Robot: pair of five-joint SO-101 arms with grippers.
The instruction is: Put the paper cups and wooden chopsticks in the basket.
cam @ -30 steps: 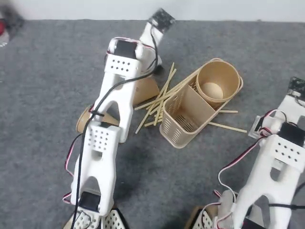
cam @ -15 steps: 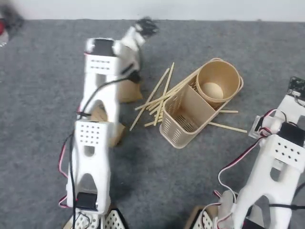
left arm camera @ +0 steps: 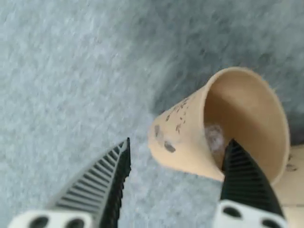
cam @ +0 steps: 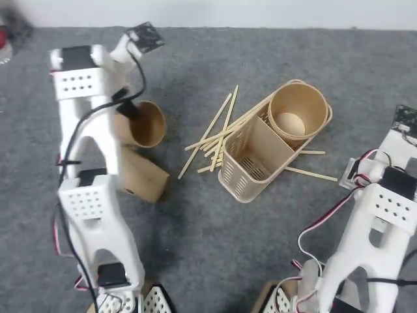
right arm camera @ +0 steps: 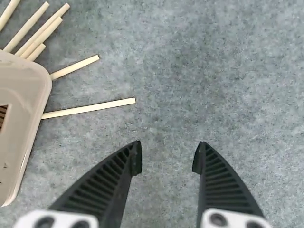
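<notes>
Your left gripper (left arm camera: pixel 179 142) at a tipped tan paper cup (left arm camera: pixel 223 109)
Jaws wide, astride its wall; your right gripper (right arm camera: pixel 166 151), jaws parted, over grey carpet (right arm camera: pixel 213 71).

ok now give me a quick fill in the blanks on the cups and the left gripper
The left gripper has its fingers ____, with a tipped cup just ahead of them.
Beside the left arm, ____ paper cups lie on their sides on the carpet.
A third cup sits in the ____.
Missing words: open; two; basket.
</notes>
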